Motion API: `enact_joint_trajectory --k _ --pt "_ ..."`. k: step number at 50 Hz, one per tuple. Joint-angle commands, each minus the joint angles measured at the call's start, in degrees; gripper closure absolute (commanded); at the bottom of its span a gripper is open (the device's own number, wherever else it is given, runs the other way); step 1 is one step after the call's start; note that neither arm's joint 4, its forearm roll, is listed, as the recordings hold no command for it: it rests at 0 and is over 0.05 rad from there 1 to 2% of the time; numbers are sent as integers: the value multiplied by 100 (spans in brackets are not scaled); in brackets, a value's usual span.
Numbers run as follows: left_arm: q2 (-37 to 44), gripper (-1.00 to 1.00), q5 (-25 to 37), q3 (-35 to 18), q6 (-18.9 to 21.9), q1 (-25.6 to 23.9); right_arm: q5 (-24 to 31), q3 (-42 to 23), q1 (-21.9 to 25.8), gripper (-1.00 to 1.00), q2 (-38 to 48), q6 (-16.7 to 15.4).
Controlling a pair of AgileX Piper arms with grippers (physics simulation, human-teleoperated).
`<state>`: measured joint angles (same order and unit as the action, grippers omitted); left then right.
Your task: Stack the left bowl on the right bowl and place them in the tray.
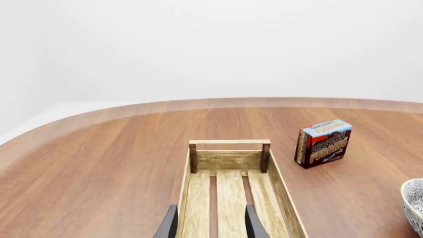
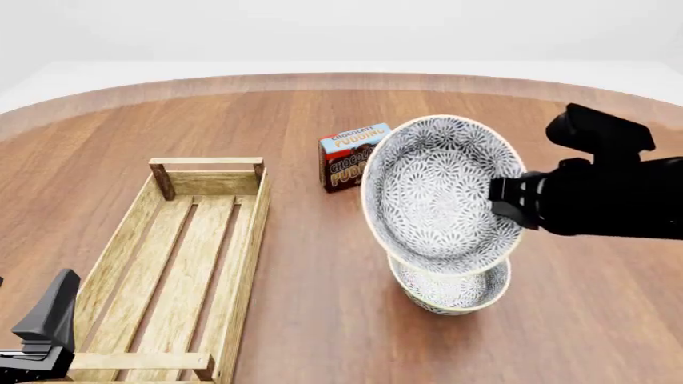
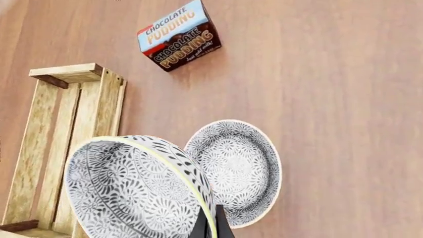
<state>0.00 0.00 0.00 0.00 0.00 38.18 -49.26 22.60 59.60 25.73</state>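
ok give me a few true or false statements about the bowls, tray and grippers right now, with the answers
1. The right gripper holds a tilted bowl by its rim. True.
2. The second bowl sits in the tray. False: it rests on the table, beside the tray.
3. The pudding box lies inside the tray. False: it stands on the table beyond it.
4. The left gripper holds nothing. True.

Bright, even light all over, like from above. Soft small shadows sit under things on the table (image 2: pixel 320 320). Everything looks sharp, no glare, no blur
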Motion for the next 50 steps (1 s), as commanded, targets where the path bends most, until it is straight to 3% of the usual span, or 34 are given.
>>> enact_joint_trajectory --k 1,5,10,22,50 --pt "0 -100 0 0 0 0 -81 -38 -59 100 156 274" --pt "0 -100 0 0 0 0 -198 127 96 100 126 571" --pt "0 -100 0 0 0 0 -263 169 32 100 168 576" --pt "0 -100 0 0 0 0 -372 428 140 100 -8 960" --pt "0 -100 0 0 0 0 -461 792 -415 100 -199 986"
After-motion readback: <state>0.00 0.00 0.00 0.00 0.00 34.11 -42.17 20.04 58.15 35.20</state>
